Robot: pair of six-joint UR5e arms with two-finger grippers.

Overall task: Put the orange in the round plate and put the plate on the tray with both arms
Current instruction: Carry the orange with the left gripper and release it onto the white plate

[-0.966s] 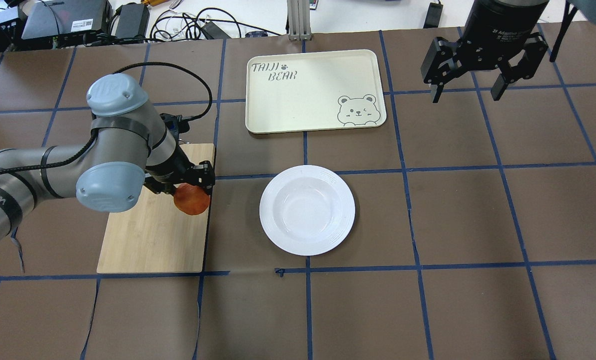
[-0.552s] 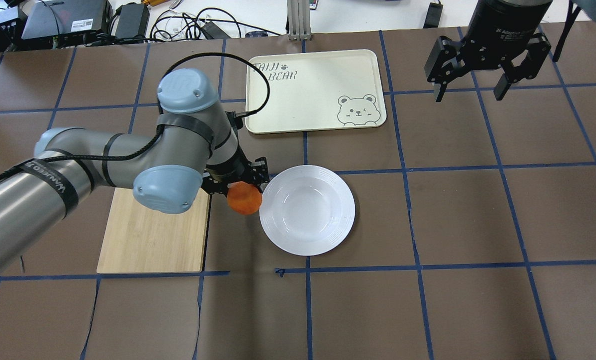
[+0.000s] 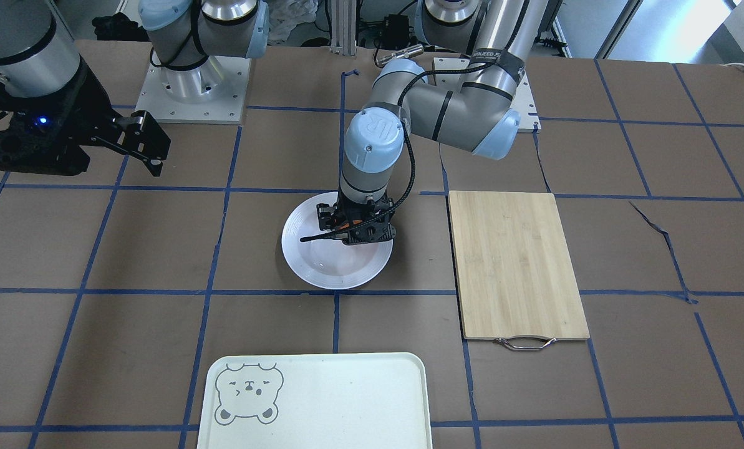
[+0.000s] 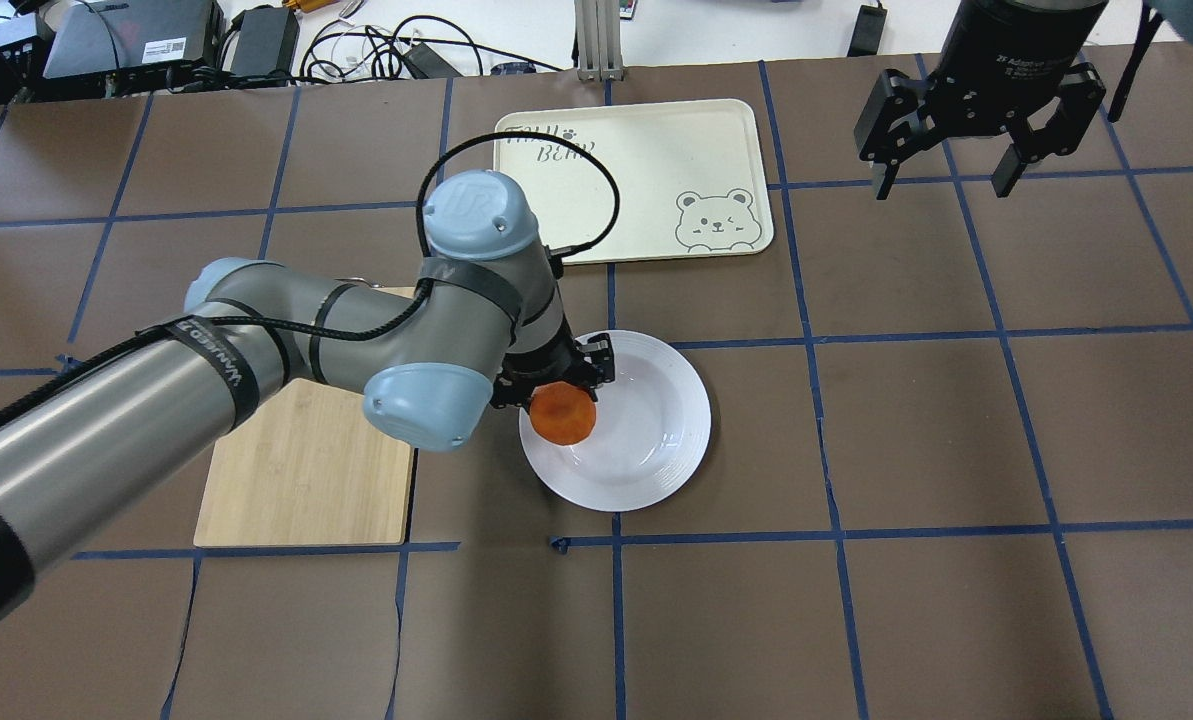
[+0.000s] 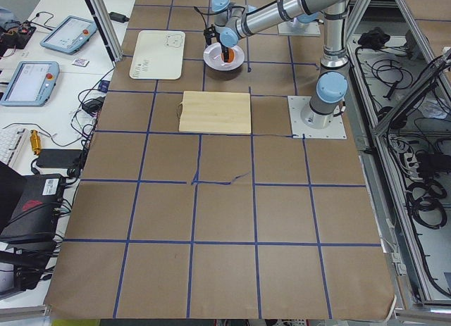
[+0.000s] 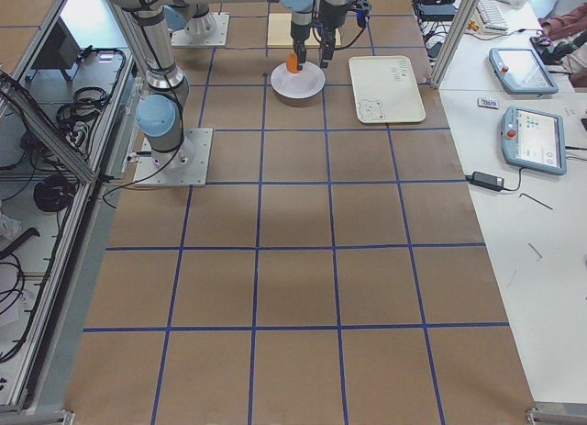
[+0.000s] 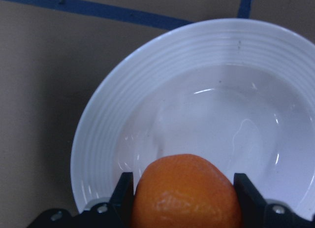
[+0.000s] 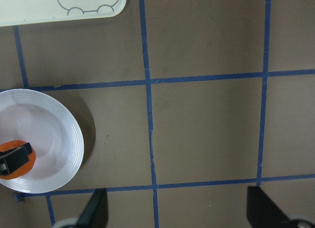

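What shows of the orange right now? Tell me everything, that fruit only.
The orange is a small, round, bright-orange fruit with faintly dimpled skin, unpeeled. It is clamped between the two black fingers of the left gripper, which press on its sides. It hangs over the part of the round plate toward the robot's left, at the edge of the sunken centre. In the right-side view it looks raised clear of the plate. Nothing else touches it.

Silver-grey left arm [image 4: 256, 340] bent forward, black two-finger left gripper [image 4: 559, 392] clamping small round orange [image 4: 562, 420], right gripper [image 4: 941, 185] raised far right, jaws spread
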